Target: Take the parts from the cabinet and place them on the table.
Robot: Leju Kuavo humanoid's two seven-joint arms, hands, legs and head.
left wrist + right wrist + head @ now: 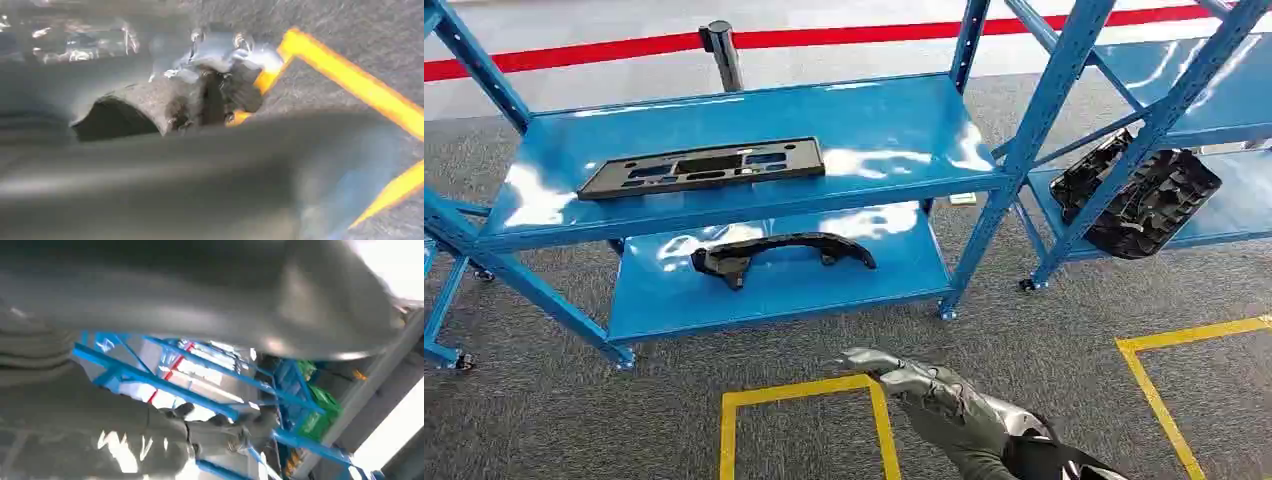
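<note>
Parts lie on the blue cabinet [894,120] ahead of us: a flat black plate [702,167] on the upper shelf, a curved black bracket [779,253] on the lower shelf, and a ribbed black part [1136,195] on the neighbouring rack to the right. Nothing is taken yet, we judge.

Our right hand [924,385] reaches forward over the carpet, short of the cabinet, holding nothing; its fingers [864,358] look loosely extended, though how wide we cannot tell. The bracket lies forward and to the left of it, long axis running left to right across our reach; the plate lies the same way, one shelf higher. So the right hand is the nearer one.

The right wrist view looks past that hand [200,435] at blue framing, too blurred to show any part. The left wrist view shows the left hand [210,95] over carpet and yellow floor tape [350,80]; it grips nothing we can see, and the blur hides how its fingers lie.
</note>
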